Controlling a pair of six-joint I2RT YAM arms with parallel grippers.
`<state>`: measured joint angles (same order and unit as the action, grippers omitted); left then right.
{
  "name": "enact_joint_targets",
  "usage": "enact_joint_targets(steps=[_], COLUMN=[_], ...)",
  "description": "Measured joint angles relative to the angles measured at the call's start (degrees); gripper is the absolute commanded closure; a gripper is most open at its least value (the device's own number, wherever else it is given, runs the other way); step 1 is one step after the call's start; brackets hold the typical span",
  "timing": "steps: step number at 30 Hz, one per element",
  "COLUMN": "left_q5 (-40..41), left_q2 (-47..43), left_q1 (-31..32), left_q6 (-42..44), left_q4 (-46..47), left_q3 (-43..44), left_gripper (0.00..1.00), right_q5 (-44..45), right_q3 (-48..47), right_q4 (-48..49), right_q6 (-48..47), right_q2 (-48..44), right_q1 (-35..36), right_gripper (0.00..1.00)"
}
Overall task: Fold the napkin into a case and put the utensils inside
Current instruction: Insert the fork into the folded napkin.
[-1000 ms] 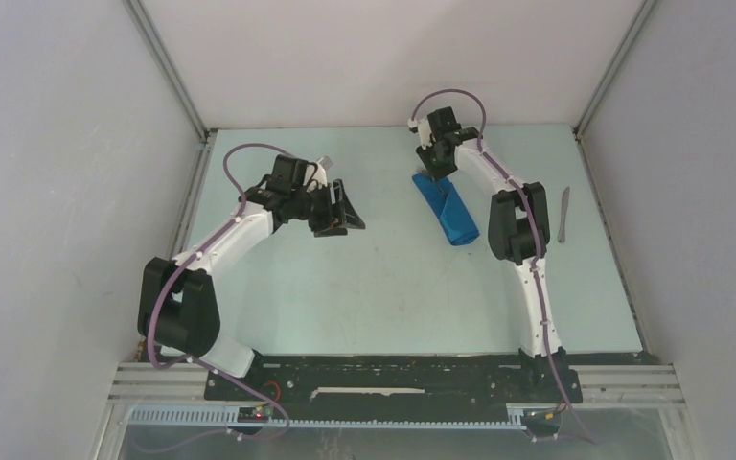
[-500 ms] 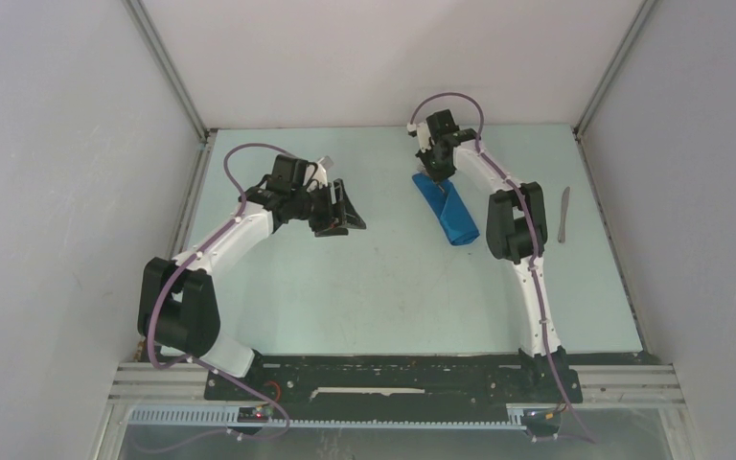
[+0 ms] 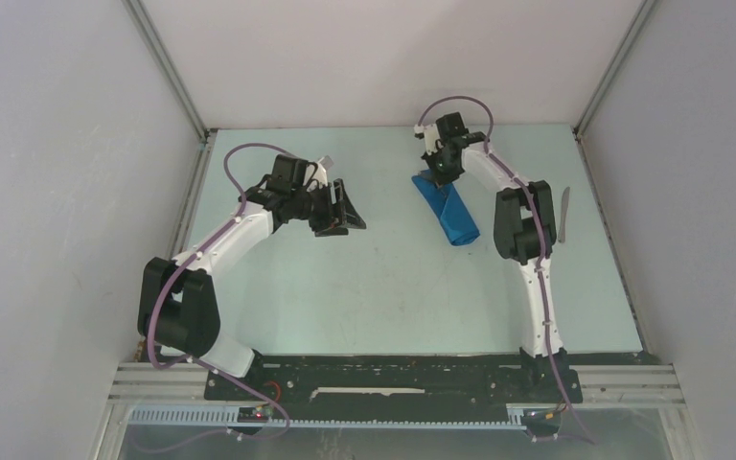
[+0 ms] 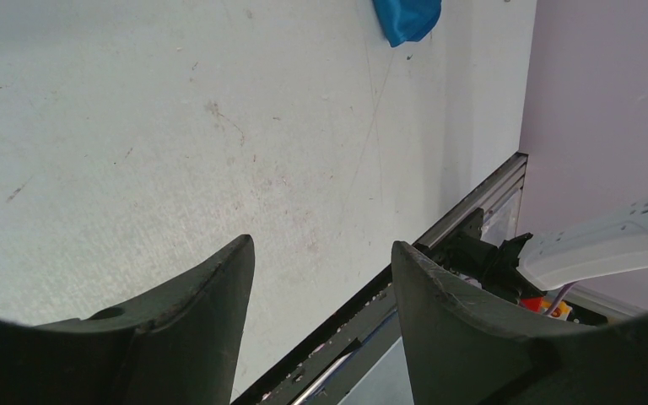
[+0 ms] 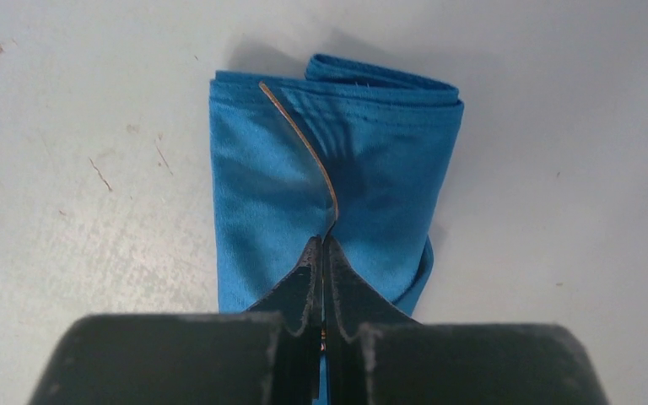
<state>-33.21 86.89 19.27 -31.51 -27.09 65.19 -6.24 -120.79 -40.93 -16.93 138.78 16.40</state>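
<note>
Right hand (image 5: 321, 243) since closed, gripping fork (image 5: 315, 159) (edge-on), case (image 5: 253, 194) just beneath

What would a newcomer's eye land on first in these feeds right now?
The bright blue napkin, folded narrow at the far right-centre of the table, with the right hand shut on a thin curved utensil held over it. Next, the left hand hanging open above the bare left side. A silvery knife lies alone near the right edge.

Pale table (image 3: 383, 278), blue case (image 3: 448, 213), knife (image 3: 563, 217).
</note>
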Motion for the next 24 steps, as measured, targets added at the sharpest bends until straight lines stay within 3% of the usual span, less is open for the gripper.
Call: enact_joint_targets(steps=[24], left_q5=[-0.02], left_q2=[0.0], left_q1=[0.0], left_q6=[-0.04], left_q4=[0.04], left_q3=[0.0], left_gripper=[0.34], right_q5=[-5.88], right_q3=[9.51], right_q4=[6.19], right_q6=[3.72], right_q2=[-4.74], right_q1=[-3.69], right_gripper=[1.0])
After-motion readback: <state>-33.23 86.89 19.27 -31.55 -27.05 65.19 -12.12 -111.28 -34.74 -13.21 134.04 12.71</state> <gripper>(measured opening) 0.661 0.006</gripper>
